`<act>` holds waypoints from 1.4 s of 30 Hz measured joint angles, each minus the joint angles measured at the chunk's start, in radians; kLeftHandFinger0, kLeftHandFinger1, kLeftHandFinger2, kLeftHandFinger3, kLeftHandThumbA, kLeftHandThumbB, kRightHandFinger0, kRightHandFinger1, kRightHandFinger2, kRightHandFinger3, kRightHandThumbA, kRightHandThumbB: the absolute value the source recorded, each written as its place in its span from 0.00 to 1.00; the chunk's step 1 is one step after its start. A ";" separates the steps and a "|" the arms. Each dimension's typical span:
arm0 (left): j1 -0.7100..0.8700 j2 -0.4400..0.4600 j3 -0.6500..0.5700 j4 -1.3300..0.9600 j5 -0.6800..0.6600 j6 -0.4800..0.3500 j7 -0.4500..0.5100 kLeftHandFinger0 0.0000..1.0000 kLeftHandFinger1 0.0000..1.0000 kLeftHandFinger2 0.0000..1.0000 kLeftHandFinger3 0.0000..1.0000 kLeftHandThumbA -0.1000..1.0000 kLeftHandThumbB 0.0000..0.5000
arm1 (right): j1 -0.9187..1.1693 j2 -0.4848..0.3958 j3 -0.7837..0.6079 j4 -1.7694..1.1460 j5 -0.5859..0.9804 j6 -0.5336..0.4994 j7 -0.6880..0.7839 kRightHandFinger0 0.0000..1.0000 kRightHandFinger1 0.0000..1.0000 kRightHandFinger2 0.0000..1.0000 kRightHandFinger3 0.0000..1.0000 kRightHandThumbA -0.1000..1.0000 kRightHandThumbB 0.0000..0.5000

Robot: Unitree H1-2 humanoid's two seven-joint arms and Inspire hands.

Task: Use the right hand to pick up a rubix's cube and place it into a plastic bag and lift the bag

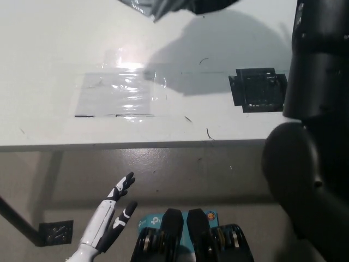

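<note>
Head view shows only the bag's [163, 6] lowest grey folds at the top edge, hanging clear of the tabletop [49, 60] with a wide soft shadow beneath them on the white surface. The cube cannot be seen; the part of the bag that would hold it lies beyond the frame. The black right arm [316, 109] rises along the right side and runs out of the top, so the right robot hand is out of view and its grip cannot be told from here. The visible bag scrap lies up and to the left of that arm, apart from it in the frame.

On the tabletop, a glossy clear sheet [117, 95] lies flat near the front edge, catching glare. A dark square marker [257, 90] sits to its right, just beside the arm's outline.

The left robot hand [112, 215] rests low at the lower left, below the tabletop's front edge, fingers spread and holding nothing. It is well apart from the bag.
</note>
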 measured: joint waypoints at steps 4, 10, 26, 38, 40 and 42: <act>-0.003 0.000 -0.002 0.000 0.000 0.000 0.000 1.00 1.00 1.00 1.00 1.00 0.31 | -0.055 -0.009 0.024 -0.039 0.056 0.000 -0.032 0.00 0.25 0.78 1.00 0.00 0.14; -0.007 0.001 -0.008 -0.003 0.004 0.000 0.000 1.00 1.00 1.00 1.00 1.00 0.31 | -0.120 -0.033 0.061 -0.102 0.152 0.000 -0.060 0.00 0.29 0.80 0.85 0.00 0.07; -0.015 0.008 -0.021 -0.005 0.021 0.002 0.000 1.00 1.00 1.00 1.00 1.00 0.30 | -0.018 0.003 0.098 -0.032 0.218 0.000 -0.080 0.00 0.23 0.75 1.00 0.00 0.08; -0.022 0.011 -0.023 -0.008 0.021 0.007 -0.010 1.00 1.00 1.00 1.00 1.00 0.26 | 0.065 0.053 0.144 0.101 0.149 -0.002 -0.066 0.00 0.19 0.69 0.80 0.00 0.15; -0.022 0.012 -0.023 -0.009 0.021 0.008 -0.012 1.00 1.00 1.00 1.00 1.00 0.25 | 0.068 0.057 0.158 0.122 0.137 -0.002 -0.056 0.00 0.18 0.68 0.77 0.00 0.15; -0.022 0.012 -0.022 -0.009 0.021 0.009 -0.012 1.00 1.00 1.00 1.00 1.00 0.26 | 0.073 0.061 0.165 0.133 0.128 -0.002 -0.050 0.00 0.18 0.68 0.86 0.00 0.15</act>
